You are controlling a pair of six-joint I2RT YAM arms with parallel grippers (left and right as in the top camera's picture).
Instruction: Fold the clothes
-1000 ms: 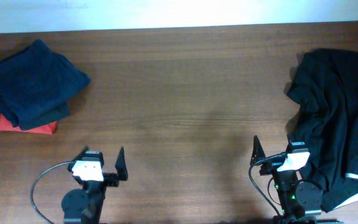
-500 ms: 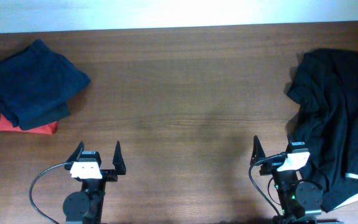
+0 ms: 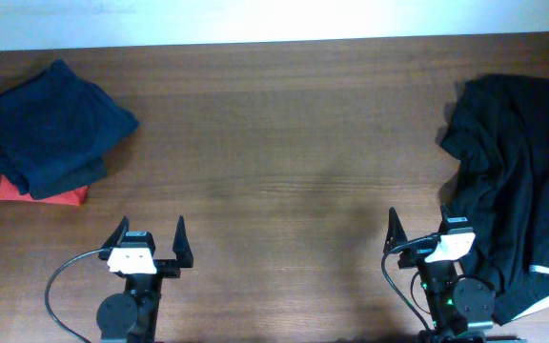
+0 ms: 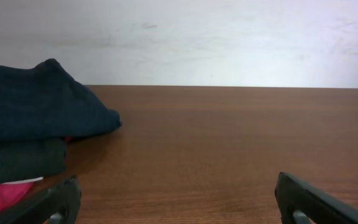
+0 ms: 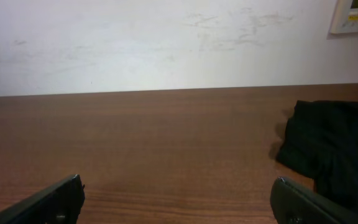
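Observation:
A folded dark navy-blue garment (image 3: 50, 129) lies at the table's far left, on top of a red cloth (image 3: 60, 196); it also shows in the left wrist view (image 4: 30, 118). A larger black garment with pale trim (image 3: 518, 191) lies crumpled at the right edge and shows in the right wrist view (image 5: 334, 146). My left gripper (image 3: 151, 243) is open and empty near the front edge, slightly right of the navy pile. My right gripper (image 3: 417, 233) is open and empty, just left of the black garment.
The wooden table (image 3: 284, 143) stretches between the two piles. A pale wall (image 5: 166, 37) stands behind its far edge, with a small white panel (image 5: 356, 15) at the upper right. A cable (image 3: 65, 276) loops by the left arm's base.
My left gripper has turned from a slanted pose to face straight ahead and shifted only slightly. The right arm and both garments have not moved.

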